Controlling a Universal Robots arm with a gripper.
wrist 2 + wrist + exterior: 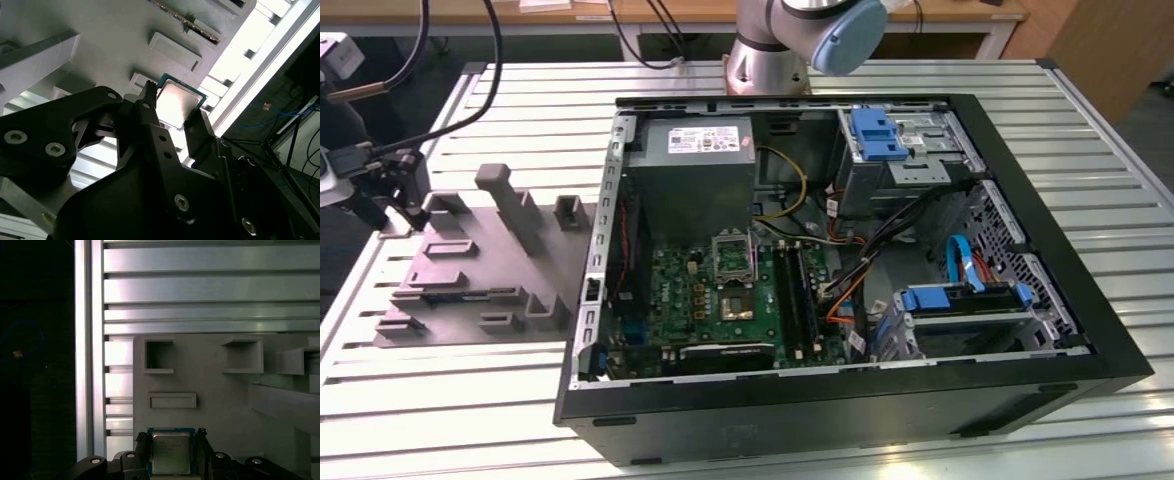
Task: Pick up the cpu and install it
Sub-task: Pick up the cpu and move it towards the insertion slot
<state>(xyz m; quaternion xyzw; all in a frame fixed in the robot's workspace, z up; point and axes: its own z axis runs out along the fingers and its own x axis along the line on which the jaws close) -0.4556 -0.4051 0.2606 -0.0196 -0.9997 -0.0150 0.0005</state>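
Note:
The cpu (171,454) (177,102) is a small square chip with a pale metal top and a thin blue-green rim. It sits between my gripper's (171,452) (175,112) two dark fingers (142,450), which press against two opposite sides of it. It is at the edge of the grey moulded tray (215,390) (100,40). In the exterior view my gripper (411,205) hangs over the tray's (467,270) far corner at that view's left, well away from the open computer case (827,260). The green motherboard (720,295) lies inside the case with its silver socket frame (734,255).
The tray carries upright posts (514,205) and small pockets (160,356). The slatted metal table (440,400) runs under everything, and its edge rail (82,350) is close beside the tray. Cables (907,225), drive cages (961,305) and a power supply (700,170) crowd the case.

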